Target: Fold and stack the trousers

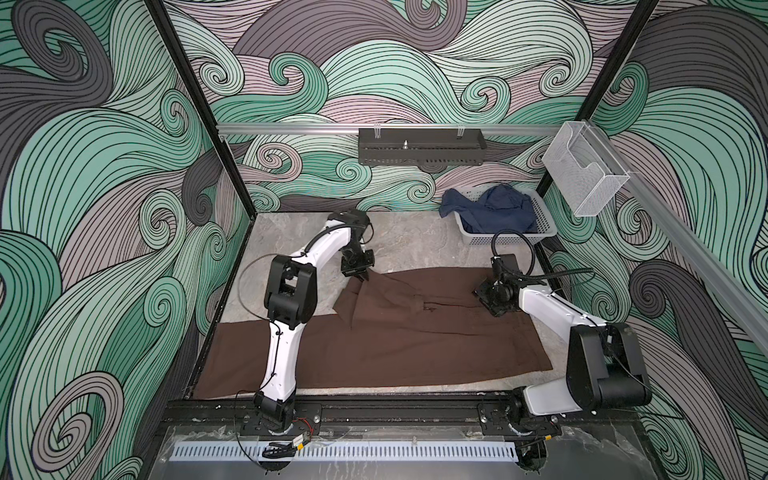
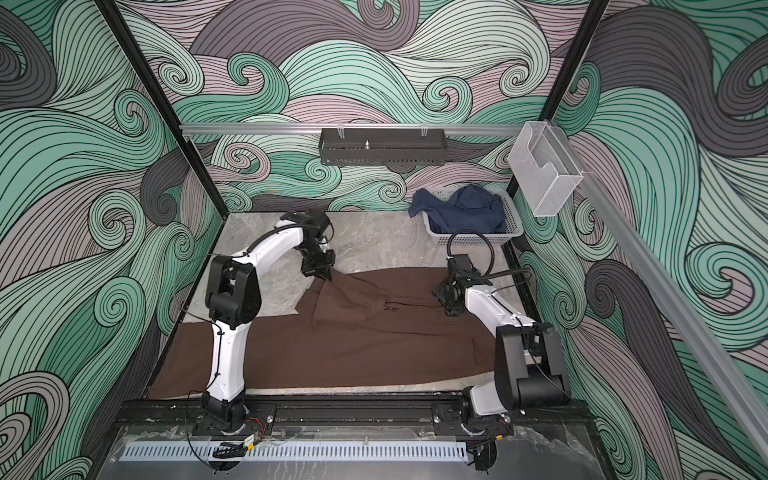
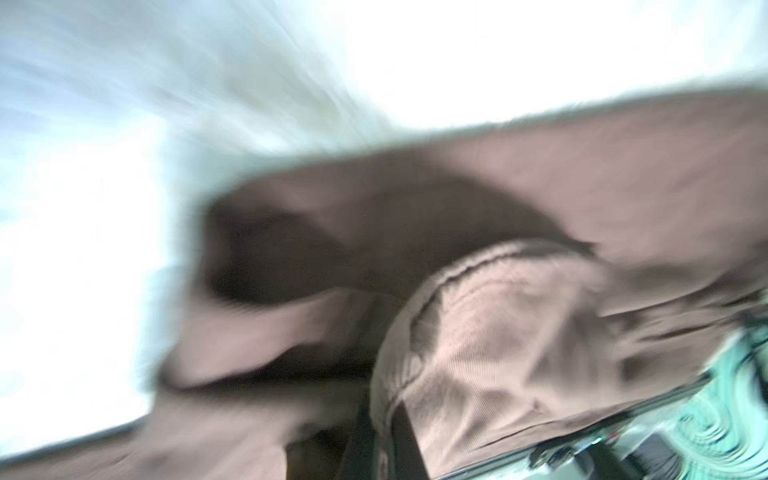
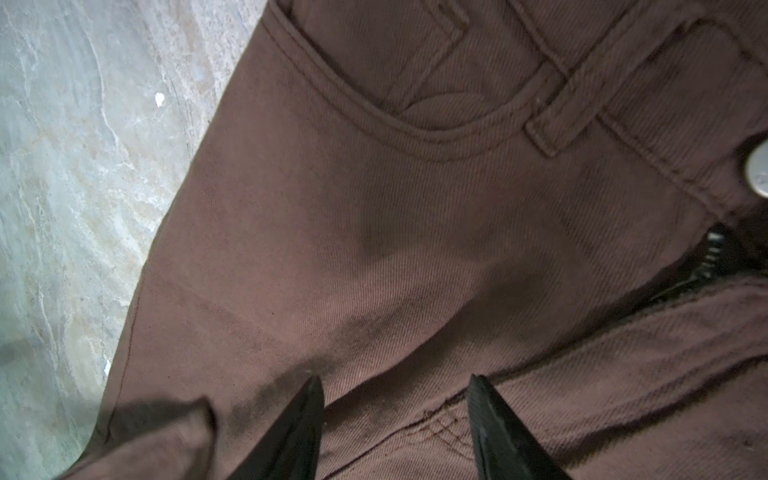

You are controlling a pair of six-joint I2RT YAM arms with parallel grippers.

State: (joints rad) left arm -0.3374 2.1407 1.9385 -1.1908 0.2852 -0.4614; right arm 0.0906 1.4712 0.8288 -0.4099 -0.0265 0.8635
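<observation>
As the trousers (image 1: 395, 336) lie left to right across the table (image 1: 415, 241) in a top view, the left gripper (image 1: 362, 277) is pinched shut on the far leg's raised end; left wrist view, too blurred to confirm; right wrist view, right gripper (image 4: 395, 386) half-parted, empty, by the fly (image 4: 710, 257).

The trousers (image 1: 415, 336) lie across the lower middle of the frame on the table (image 1: 415, 245), their left end under the left arm. The left gripper (image 1: 360, 278) is at their upper-left corner, and the right gripper (image 1: 478, 293) is over them at centre right. Behind, at upper right, a basket (image 1: 542, 235) holds a garment (image 1: 494, 208).
</observation>
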